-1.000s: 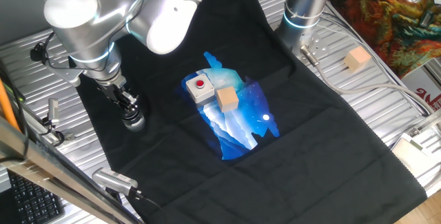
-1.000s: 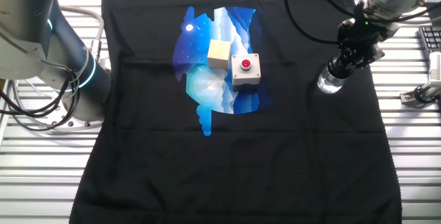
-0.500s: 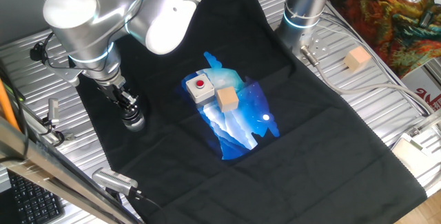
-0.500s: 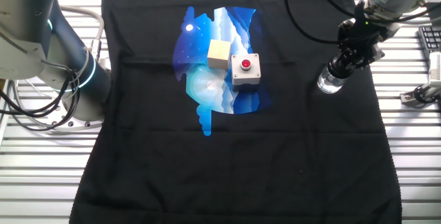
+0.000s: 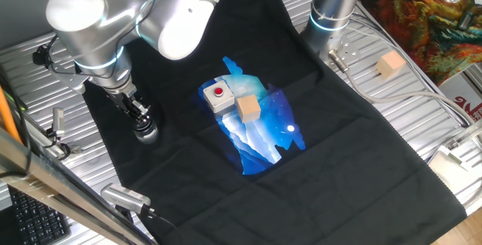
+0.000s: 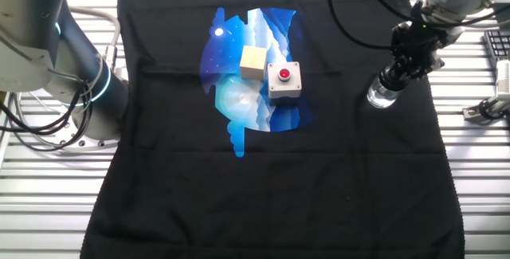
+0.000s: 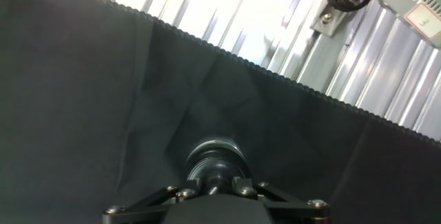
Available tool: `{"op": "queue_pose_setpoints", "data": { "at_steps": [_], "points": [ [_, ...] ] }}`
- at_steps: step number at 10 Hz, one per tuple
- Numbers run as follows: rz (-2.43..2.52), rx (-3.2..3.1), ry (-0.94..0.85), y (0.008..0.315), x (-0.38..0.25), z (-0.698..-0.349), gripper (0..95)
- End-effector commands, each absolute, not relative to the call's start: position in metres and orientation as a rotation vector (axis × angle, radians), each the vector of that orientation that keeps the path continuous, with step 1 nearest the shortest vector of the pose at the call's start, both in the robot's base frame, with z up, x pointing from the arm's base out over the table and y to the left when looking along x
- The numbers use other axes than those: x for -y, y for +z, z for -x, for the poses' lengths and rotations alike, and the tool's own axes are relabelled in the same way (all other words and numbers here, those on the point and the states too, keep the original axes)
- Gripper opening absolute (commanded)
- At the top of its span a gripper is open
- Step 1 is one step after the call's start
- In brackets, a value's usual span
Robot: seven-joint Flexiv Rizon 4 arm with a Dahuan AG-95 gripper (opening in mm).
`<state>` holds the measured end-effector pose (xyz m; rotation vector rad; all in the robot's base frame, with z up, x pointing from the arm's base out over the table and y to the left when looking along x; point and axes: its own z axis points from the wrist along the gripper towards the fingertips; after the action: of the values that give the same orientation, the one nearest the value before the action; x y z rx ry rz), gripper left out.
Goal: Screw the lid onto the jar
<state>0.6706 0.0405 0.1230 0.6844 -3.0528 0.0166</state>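
My two-finger gripper (image 6: 401,66) was closed on the small black round lid (image 6: 394,76), seated atop the short clear glass jar (image 6: 381,94), which stood well apart from the grey red-button box (image 6: 284,80); tightening looked underway, the lid's seating unclear.

Both fixed views evenly and brightly lit, sharp, shadows faint. Hand view dim over the black cloth (image 7: 83,93), strong glare off the metal slats (image 7: 227,17) behind, soft focus near the lower edge.
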Motion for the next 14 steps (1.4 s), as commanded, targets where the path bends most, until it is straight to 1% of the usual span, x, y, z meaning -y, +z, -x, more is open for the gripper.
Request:
{"op": "queue_pose_setpoints", "data": {
  "at_steps": [1, 9, 14],
  "points": [
    [-0.641, 3.056, 0.021, 0.1193, -0.0399, -0.6704, 0.0],
    [-0.440, 3.084, 0.000, 0.1183, -0.0397, -0.6706, 0.0],
    [-0.434, 3.081, 0.008, 0.1190, -0.0404, -0.6716, 0.0]
  ]
}}
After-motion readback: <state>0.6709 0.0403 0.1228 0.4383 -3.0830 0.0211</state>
